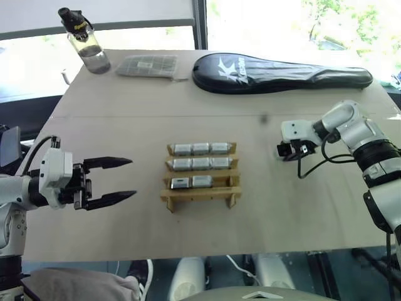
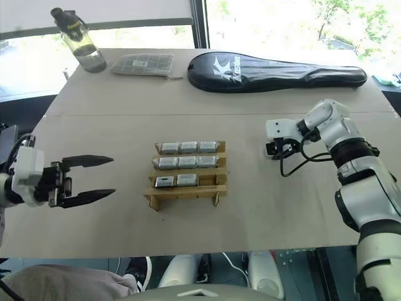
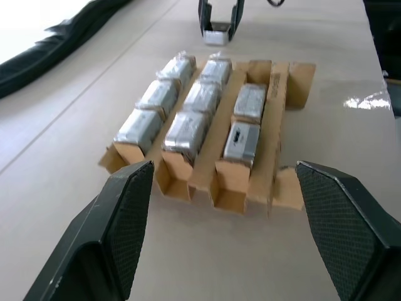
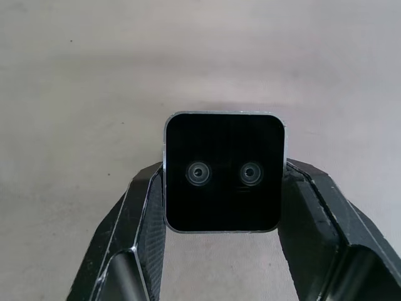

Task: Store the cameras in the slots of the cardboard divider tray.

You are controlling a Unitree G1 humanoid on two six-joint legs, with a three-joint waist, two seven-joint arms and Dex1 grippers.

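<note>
A: Where's the right arm?

B: At the right of the head view, bent at the elbow, reaching in toward the table's middle. The right gripper (image 1: 289,150) points steeply down at the table (image 1: 125,238), right of the cardboard divider tray (image 1: 200,188). In its wrist view the 2 fingers (image 4: 147,213) press the sides of a camera (image 4: 224,170), black face with 2 round lenses toward the view. It's gripped.

A: And the left?

B: Low at the left edge, roughly level, the left gripper (image 1: 116,180) aimed at the tray with its fingers spread wide, holding nothing.

A: The tray's load?

B: 8 cameras (image 3: 188,128) in 3 rows at frame centre: 3, 3, then 2 in the nearest row, whose right-hand slot is vacant.

A: Anything hard to read?

B: From the head views the gripped camera is mostly hidden by the wrist. Whether it rests on the table or is lifted, I cannot tell. At the top, the water bottle (image 1: 88,41), a flat grey packet (image 1: 147,65) and a black racket bag (image 1: 282,72).
</note>
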